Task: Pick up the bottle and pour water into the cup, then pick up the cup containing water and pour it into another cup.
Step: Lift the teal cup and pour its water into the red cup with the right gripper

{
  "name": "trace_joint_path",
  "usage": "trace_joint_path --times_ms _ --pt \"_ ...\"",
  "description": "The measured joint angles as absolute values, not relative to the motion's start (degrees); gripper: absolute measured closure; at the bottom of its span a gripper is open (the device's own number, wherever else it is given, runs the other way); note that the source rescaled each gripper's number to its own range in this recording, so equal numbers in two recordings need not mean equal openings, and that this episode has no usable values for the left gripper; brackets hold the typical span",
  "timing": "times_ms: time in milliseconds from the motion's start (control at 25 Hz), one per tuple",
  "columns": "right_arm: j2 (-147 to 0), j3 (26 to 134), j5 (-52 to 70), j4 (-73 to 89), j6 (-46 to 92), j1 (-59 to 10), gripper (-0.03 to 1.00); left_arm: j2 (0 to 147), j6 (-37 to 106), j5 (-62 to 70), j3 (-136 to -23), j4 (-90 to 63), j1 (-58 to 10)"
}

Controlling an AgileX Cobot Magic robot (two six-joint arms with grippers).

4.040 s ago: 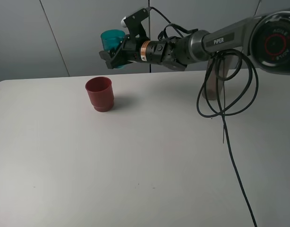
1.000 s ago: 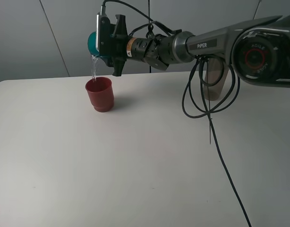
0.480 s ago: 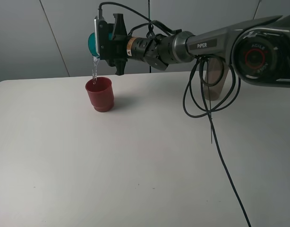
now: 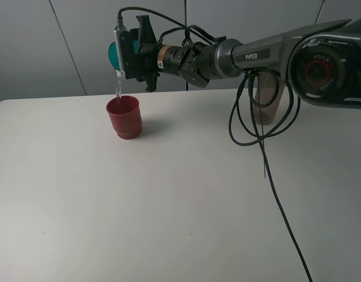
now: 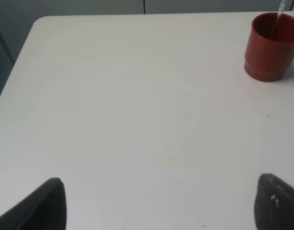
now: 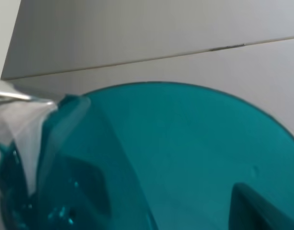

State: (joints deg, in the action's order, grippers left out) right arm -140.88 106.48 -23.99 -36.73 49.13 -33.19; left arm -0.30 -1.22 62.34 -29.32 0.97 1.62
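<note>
One thin stream of water (image 4: 117, 88) is falling from the tipped teal cup (image 4: 114, 54), pinched by the right gripper (image 4: 129, 54) on the arm lettered "PiPER" (image 4: 253, 57), into the red cup (image 4: 124, 116) at the table's (image 4: 169, 200) far left. The bottle (image 4: 266, 100) is standing far right. The left gripper's (image 5: 159, 201) fingers are spreading wide, holding nothing.

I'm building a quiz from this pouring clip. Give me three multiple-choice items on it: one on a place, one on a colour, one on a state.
1. Where is the teal cup?
A. on the table
B. in the air above the red cup
C. inside the red cup

2. What colour is the cup receiving water?
A. red
B. yellow
C. white

3. How is the teal cup held by the right gripper?
A. upright
B. tipped over, pouring
C. upside down on the table

Answers: 1 B, it hangs over the red cup. 2 A, the stream falls into it. 3 B, water leaves its rim.
</note>
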Motion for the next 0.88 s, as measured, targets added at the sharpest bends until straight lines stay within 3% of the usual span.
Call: trace_joint_path --times_ms 880 --pt "-140.88 106.56 -31.65 -34.98 65.86 -33.19 0.92 -0.30 -1.22 62.34 -29.32 0.97 1.62"
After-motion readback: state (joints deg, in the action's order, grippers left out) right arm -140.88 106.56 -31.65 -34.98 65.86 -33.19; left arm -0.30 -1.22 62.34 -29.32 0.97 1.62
